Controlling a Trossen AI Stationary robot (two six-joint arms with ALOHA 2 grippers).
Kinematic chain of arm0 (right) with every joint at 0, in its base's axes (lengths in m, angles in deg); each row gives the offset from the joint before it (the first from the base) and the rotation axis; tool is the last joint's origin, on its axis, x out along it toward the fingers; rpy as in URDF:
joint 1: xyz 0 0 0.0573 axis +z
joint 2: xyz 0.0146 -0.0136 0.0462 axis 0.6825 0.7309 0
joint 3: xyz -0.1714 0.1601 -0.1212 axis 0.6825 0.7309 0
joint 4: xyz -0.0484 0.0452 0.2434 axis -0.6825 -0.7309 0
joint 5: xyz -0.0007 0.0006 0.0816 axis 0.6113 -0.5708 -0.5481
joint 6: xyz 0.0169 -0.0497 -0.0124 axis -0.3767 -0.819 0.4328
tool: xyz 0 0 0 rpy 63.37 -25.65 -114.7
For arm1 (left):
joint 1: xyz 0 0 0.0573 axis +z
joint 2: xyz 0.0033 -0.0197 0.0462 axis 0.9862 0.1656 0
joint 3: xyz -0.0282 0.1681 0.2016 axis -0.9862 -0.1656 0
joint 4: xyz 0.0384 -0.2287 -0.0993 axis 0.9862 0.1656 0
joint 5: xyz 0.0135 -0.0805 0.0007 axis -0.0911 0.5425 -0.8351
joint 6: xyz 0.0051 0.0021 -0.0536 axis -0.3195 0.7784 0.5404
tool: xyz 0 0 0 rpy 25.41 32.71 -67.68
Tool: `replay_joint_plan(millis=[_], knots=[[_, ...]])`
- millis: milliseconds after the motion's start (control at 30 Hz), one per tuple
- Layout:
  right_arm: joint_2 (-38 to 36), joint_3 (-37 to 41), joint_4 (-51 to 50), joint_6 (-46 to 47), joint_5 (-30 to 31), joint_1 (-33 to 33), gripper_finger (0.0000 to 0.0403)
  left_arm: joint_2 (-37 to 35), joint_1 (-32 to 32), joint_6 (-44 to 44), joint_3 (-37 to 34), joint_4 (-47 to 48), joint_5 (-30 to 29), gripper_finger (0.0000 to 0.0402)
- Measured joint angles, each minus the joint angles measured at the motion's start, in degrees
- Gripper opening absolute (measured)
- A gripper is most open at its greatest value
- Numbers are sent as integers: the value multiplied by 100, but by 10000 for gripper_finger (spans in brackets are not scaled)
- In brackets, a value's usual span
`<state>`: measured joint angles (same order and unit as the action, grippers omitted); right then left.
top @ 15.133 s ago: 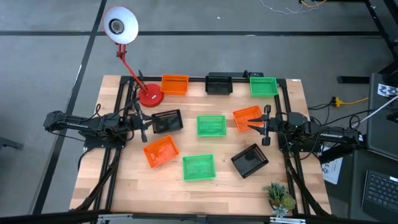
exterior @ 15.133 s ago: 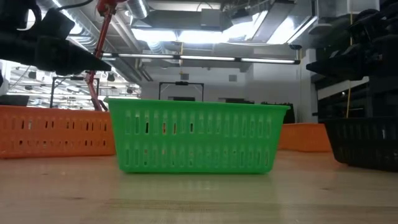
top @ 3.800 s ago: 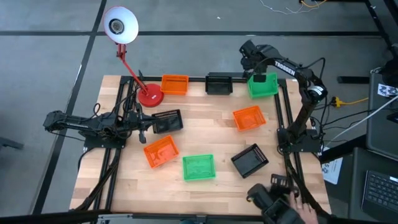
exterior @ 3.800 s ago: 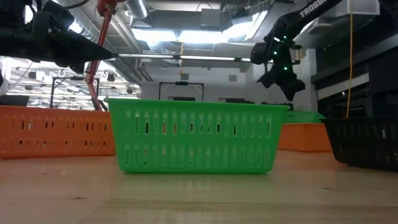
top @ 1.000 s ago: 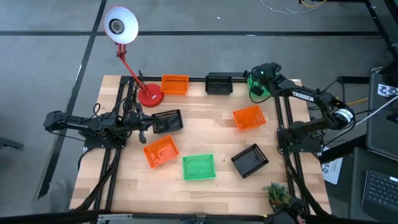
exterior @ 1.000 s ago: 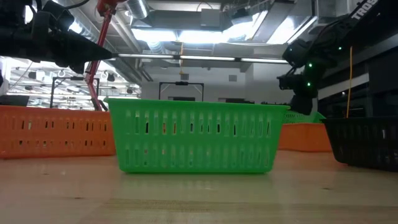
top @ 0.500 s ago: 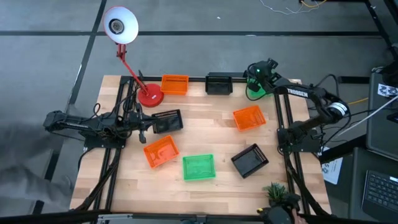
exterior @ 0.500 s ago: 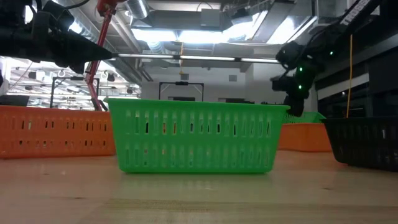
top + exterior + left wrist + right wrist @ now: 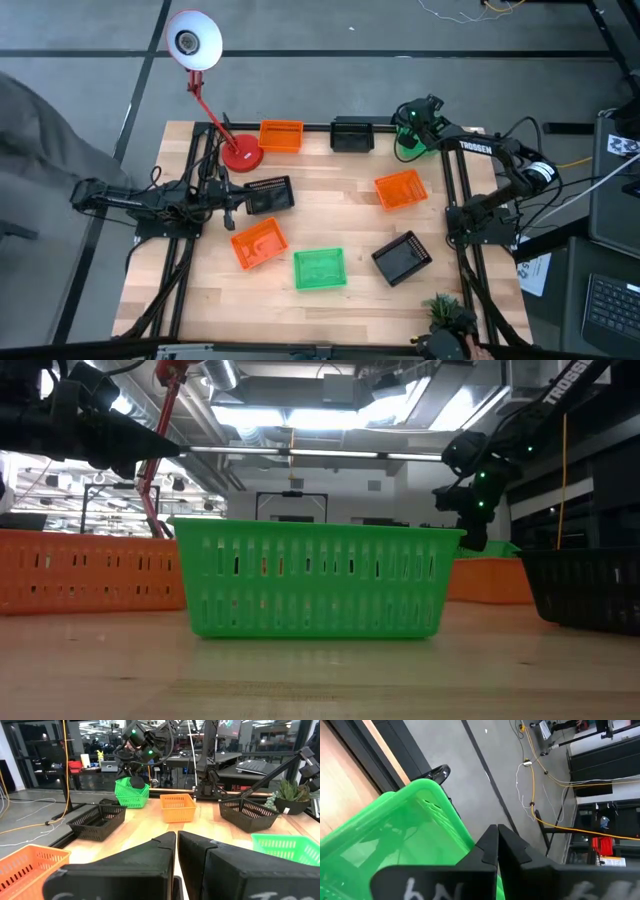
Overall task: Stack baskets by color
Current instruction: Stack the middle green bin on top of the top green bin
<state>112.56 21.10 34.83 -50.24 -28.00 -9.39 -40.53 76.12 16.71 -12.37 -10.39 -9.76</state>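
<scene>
Baskets [image 9: 319, 268] scattered on wooden table [image 9: 330, 233], both tools clenched, lit workshop behind.

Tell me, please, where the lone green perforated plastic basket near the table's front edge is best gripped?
Probably by one long rim wall of the green perforated plastic basket, from straight above: it sits upright and open-topped with clear wood around it, so one of the fingers can slip inside and one outside that thin wall.
</scene>
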Motion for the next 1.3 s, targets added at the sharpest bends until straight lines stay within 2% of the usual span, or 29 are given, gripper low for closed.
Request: replay_joint_plan(millis=[133, 600, 700, 867, 967, 1033, 1167, 1300], knots=[[-131, 23, -80, -148, 42, 46, 0, 0, -1, 1, 1, -2, 0, 11], [-259, 61, -688, 112, -699, -192, 0, -1, 0, 2, 1, -4, 0, 11], [-271, 34, -586, 166, -674, -219, 0, -1, -2, 2, -1, -4, 0, 11], [-276, -41, -566, 166, -195, -137, 0, 1, -2, 2, 1, -4, 0, 12], [-362, -300, -1420, 519, -224, 84, 0, 0, 1, 4, 0, -4, 0, 11], [-459, -600, -2329, 1078, -227, 288, 0, 0, 1, 4, 1, -4, 0, 11], [-615, -1261, -4612, 2954, -299, 651, 0, -1, -1, 4, -2, -4, 0, 11], [-667, -1520, -6124, 4466, -692, 751, 0, 1, 0, 3, -2, 29, 0, 11]])
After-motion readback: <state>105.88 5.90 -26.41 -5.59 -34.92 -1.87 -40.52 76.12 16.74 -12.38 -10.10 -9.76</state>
